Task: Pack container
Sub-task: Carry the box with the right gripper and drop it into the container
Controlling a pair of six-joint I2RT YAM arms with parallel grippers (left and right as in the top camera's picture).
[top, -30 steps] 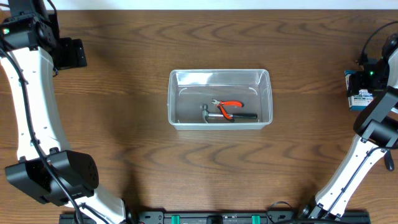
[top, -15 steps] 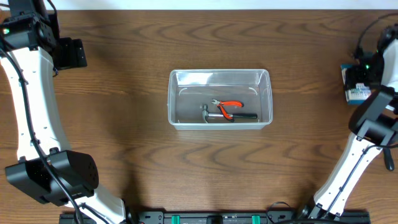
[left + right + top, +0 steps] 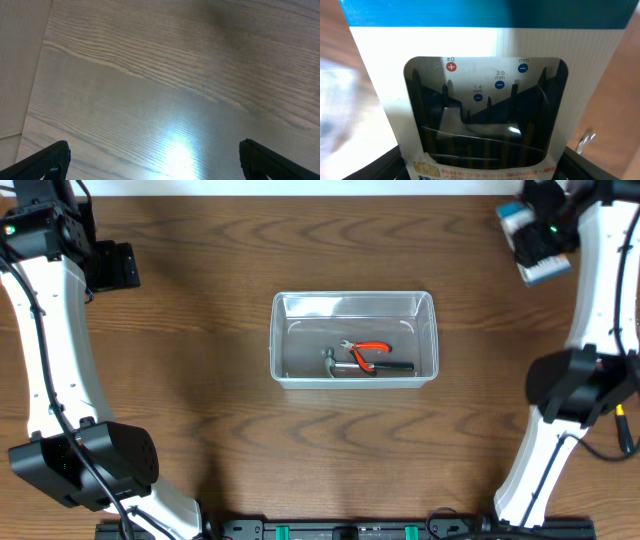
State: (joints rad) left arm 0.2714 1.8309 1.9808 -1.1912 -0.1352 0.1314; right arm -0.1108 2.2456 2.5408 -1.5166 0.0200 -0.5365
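The clear plastic container (image 3: 354, 295) stands in the middle of the table. Inside it lie red-handled pliers (image 3: 368, 352) and a small hammer (image 3: 352, 367). My right gripper (image 3: 541, 232) is up at the far right of the table, shut on a blue-and-white box of small screwdrivers (image 3: 532, 246). In the right wrist view the screwdriver box (image 3: 485, 60) fills the frame, pinched between the right gripper's (image 3: 482, 167) dark fingers (image 3: 372, 169) at its lower corners. My left gripper (image 3: 112, 267) hangs at the far left, and in the left wrist view the left gripper (image 3: 155, 160) stands open over bare wood.
The table's back edge (image 3: 300, 193) runs just behind both grippers. Both arms' bases sit at the front edge, with the left arm's elbow (image 3: 85, 465) low at front left and the right arm's elbow (image 3: 575, 385) to the right of the container.
My right arm has swung from the table's right edge toward the back and to the left, carrying the screwdriver box. The left arm and the container have not moved.
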